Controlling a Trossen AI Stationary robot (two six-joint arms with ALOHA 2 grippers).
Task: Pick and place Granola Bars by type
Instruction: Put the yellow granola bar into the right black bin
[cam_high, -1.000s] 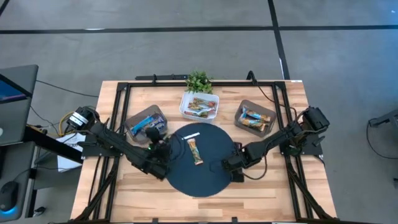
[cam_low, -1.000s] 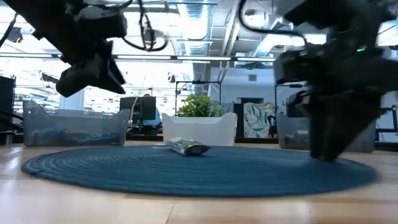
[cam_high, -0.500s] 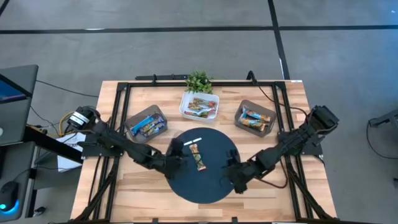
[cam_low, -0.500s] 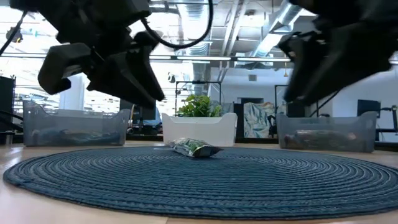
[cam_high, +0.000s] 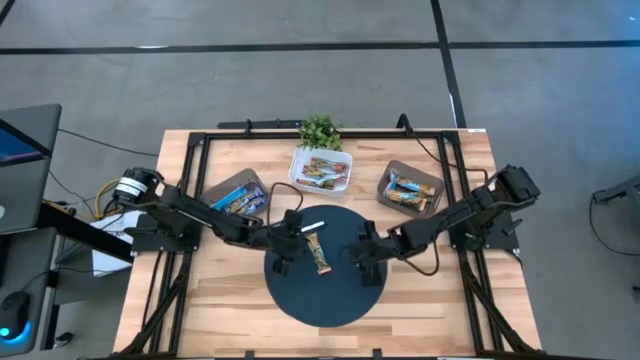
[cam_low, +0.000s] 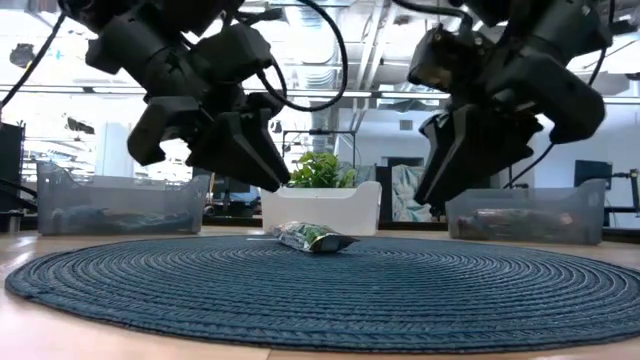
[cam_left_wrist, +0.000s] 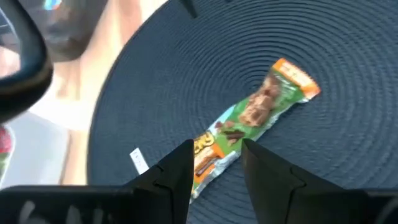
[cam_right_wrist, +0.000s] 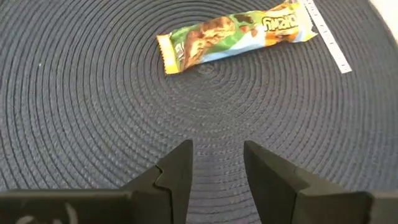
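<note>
One granola bar (cam_high: 318, 249) in a green and orange wrapper lies flat on the round blue mat (cam_high: 325, 295). It also shows in the low view (cam_low: 312, 238). More bars fill three bins at the far side. My left gripper (cam_high: 291, 248) hovers open just left of the bar. In its wrist view (cam_left_wrist: 217, 149) the bar (cam_left_wrist: 258, 109) lies just past the fingers. My right gripper (cam_high: 356, 256) hovers open to the right of the bar (cam_right_wrist: 230, 32), and its fingers (cam_right_wrist: 217, 149) stand short of it. Both grippers (cam_low: 275, 180) (cam_low: 432, 195) hang above the mat.
A thin white strip (cam_high: 311, 224) lies on the mat beyond the bar. At the far side stand a grey bin (cam_high: 235, 197) on the left, a white bin (cam_high: 320, 170) in the middle and a grey bin (cam_high: 410, 190) on the right. A small plant (cam_high: 320, 130) stands behind them.
Both grippers have closed in on the bar. The left one has travelled toward the table's right, over the mat's left part. The right one has swung toward the near edge, then toward the left and far side. The left one now hangs lower and the right one higher, and the bar has stayed put.
</note>
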